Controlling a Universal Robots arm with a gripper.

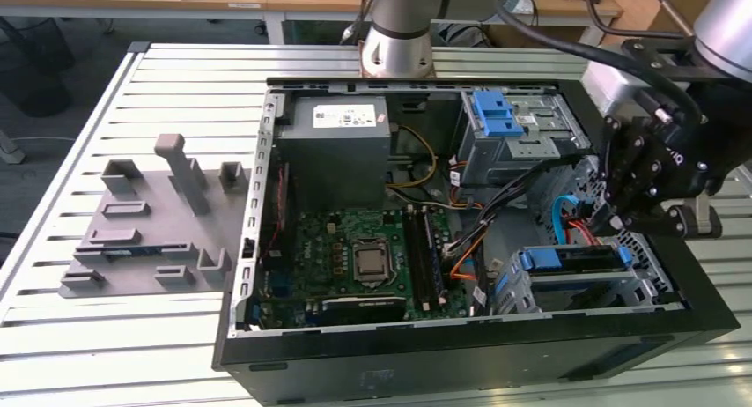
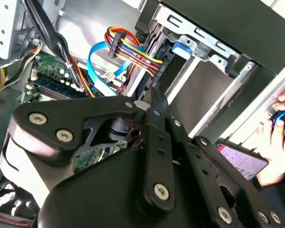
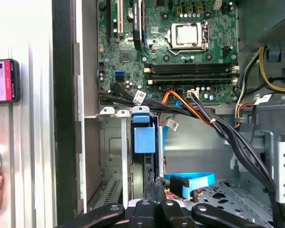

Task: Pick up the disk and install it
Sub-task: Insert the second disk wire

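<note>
Disk [image 3: 144,142] seated in bay (exterior: blue carrier).

1 gripper [image 1: 619,215], 1 disk [image 3: 143,142], 1 PC case [image 1: 470,358], 1 phone [image 3: 4,80]

The disk [image 3: 143,142] shows edge-on in its bay, its rear end hidden behind the pincer [image 3: 156,186].

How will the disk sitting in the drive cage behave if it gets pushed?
The disk looks rigid, with its blue plastic carrier. Standing on edge between the cage walls, it should slide rather than tip. Probably heavy for its size.
</note>
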